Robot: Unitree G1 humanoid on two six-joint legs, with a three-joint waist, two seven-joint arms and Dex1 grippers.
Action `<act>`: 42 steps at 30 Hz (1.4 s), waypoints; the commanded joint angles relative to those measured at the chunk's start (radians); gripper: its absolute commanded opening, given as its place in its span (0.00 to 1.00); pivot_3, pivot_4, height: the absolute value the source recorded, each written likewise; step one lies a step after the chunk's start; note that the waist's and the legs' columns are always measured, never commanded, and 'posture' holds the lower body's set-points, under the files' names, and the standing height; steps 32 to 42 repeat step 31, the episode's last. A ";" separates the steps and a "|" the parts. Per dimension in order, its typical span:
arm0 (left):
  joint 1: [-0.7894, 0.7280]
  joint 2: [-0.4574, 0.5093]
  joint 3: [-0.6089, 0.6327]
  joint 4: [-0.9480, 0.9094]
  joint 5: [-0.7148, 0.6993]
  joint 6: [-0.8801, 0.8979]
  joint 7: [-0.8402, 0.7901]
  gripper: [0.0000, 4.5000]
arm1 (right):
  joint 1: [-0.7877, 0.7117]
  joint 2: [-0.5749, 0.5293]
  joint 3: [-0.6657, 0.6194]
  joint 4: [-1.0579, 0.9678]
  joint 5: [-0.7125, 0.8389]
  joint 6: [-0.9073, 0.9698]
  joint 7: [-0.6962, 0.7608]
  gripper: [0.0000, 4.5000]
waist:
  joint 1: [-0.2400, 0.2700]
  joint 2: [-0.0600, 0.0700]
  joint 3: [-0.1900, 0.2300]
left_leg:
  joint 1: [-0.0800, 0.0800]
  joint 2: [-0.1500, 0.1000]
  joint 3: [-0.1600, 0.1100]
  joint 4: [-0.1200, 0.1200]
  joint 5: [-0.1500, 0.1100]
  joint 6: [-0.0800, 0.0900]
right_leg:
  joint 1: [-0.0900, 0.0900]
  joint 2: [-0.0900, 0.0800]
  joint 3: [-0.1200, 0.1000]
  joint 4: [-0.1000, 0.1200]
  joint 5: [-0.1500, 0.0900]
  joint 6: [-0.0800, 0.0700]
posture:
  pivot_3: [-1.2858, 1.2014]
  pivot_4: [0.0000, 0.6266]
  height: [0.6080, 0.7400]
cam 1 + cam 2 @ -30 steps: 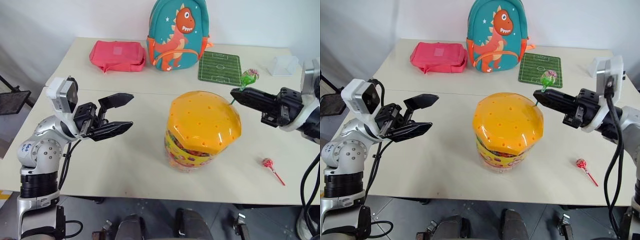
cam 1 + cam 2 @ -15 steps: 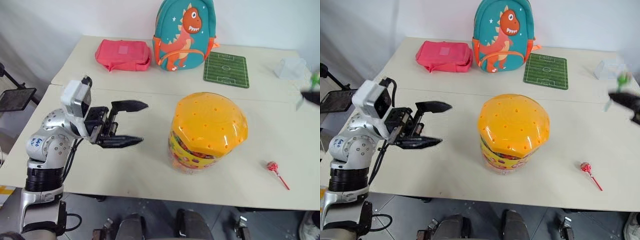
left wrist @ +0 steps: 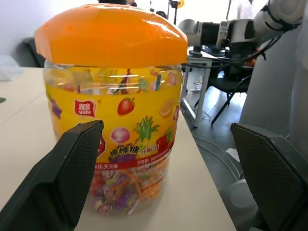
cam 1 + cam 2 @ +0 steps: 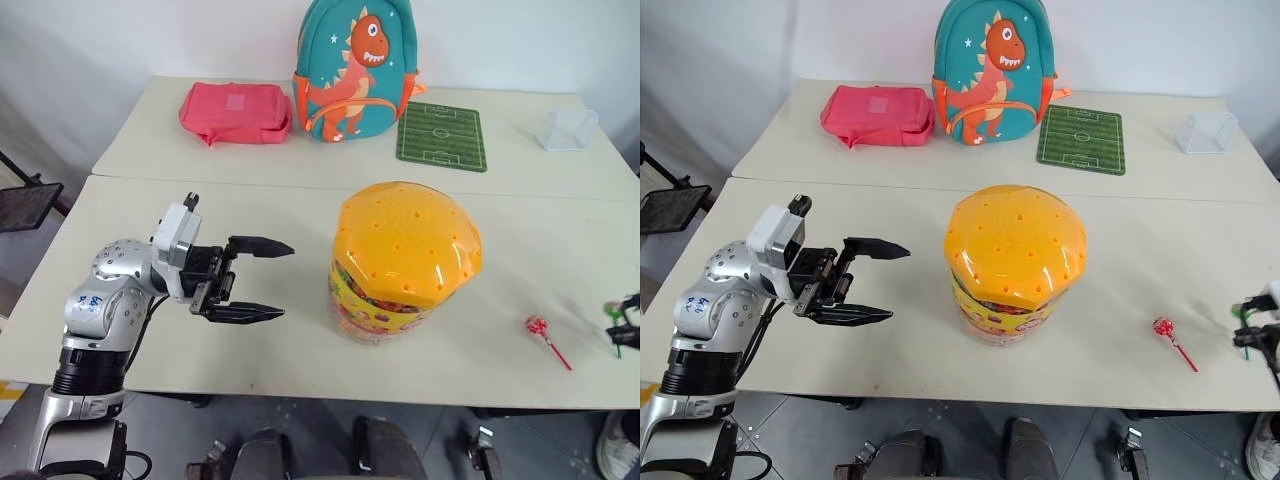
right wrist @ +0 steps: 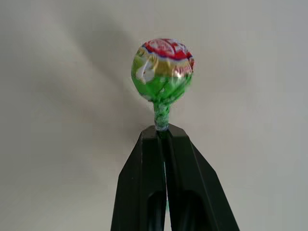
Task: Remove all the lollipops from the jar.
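A pale table [image 4: 250, 340] is being viewed from above against a white wall. A pink pouch [image 4: 235, 110], a teal dinosaur backpack [image 4: 357, 68], a green football-pitch mat [image 4: 441, 135] and a small clear box [image 4: 566, 130] are lying along the table's far side. The jar [image 4: 405, 262], with its orange dotted lid on, is standing near the middle of the table's near half. The left gripper [image 4: 262, 281] is being held level to the left of the jar, apart from it, with its two black fingers spread wide and nothing between them; in the left wrist view the jar [image 3: 113, 106] is being framed between those fingers [image 3: 62, 183]. A red lollipop [image 4: 546, 339] is lying on the table to the right of the jar, well clear of it. At the table's right edge, the green lollipop [image 5: 162, 72] is being pinched by its stick in the right gripper [image 5: 163, 132], whose fingers are pressed together on it.
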State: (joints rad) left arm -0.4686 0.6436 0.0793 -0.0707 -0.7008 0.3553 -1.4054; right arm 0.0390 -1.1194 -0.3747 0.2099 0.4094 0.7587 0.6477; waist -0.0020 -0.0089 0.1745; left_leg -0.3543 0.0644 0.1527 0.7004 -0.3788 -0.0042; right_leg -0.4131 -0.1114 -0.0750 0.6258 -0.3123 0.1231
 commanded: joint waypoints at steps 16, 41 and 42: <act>0.115 0.080 0.109 0.069 0.262 -0.243 0.242 1.00 | 0.099 0.160 -0.384 -0.266 0.211 -0.469 0.517 0.98 | 0.001 0.000 0.000 | 0.001 0.000 -0.001 -0.001 0.000 0.000 | 0.001 0.001 0.000 0.000 0.000 0.000 | 0.52 0.24 1.00; 0.455 -0.021 0.201 0.014 0.358 -0.373 0.507 1.00 | 0.234 0.483 -0.012 -0.494 0.045 -0.857 0.548 0.99 | 0.019 -0.002 -0.001 | 0.002 0.000 -0.001 0.000 -0.001 0.001 | 0.001 -0.001 -0.002 0.001 0.000 0.000 | 0.52 0.24 1.00; 0.455 -0.021 0.201 0.014 0.358 -0.373 0.507 1.00 | 0.234 0.483 -0.012 -0.494 0.045 -0.857 0.548 0.99 | 0.019 -0.002 -0.001 | 0.002 0.000 -0.001 0.000 -0.001 0.001 | 0.001 -0.001 -0.002 0.001 0.000 0.000 | 0.52 0.24 1.00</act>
